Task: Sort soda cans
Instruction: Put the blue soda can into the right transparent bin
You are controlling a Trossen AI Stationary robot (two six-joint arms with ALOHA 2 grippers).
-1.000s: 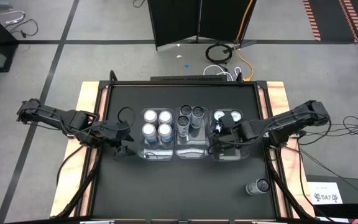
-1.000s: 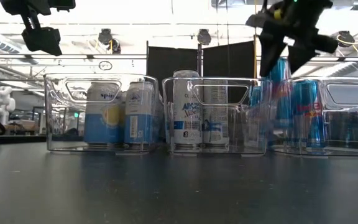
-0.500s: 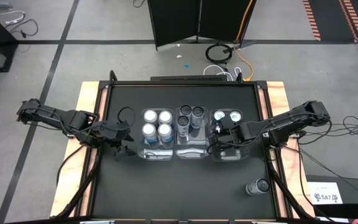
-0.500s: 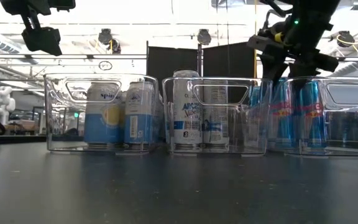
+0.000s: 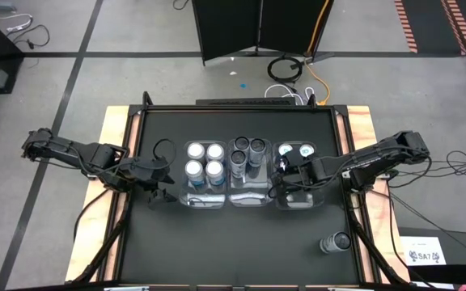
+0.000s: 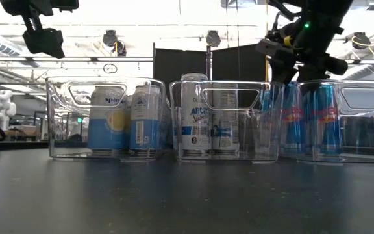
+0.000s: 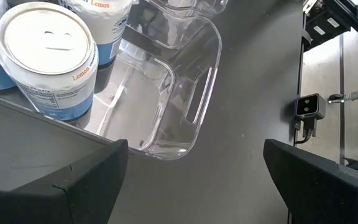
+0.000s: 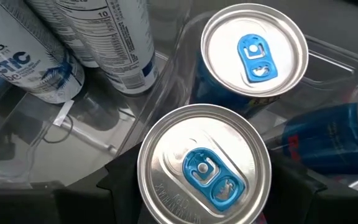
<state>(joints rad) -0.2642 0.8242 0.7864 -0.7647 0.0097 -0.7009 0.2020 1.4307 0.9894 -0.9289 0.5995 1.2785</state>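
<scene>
- Left gripper [image 5: 162, 196] — hangs at the near left corner of the left bin [image 5: 203, 200], jaws spread wide, holding nothing.
- Left bin: clear, glossy plastic with rounded corners and a cut-out handle; it holds four white-topped cans [image 5: 204, 160] with pale blue and yellow sides, standing upright.
- Middle bin [image 6: 221, 155]: same clear plastic; three tall, slim white cans [image 6: 195, 116], upright.
- Right bin [image 5: 298, 202]: blue-sided cans [image 5: 296, 150] with bright silver tops and blue pull tabs.
- Right gripper [image 5: 281, 179] — inside the right bin, jaws closed around a blue can [image 8: 204, 168], apparently setting it down.
- Remaining, as judged: one can [image 5: 335, 242] stands upright on the matte black table [image 5: 241, 250], near right, well apart from the bins.
</scene>
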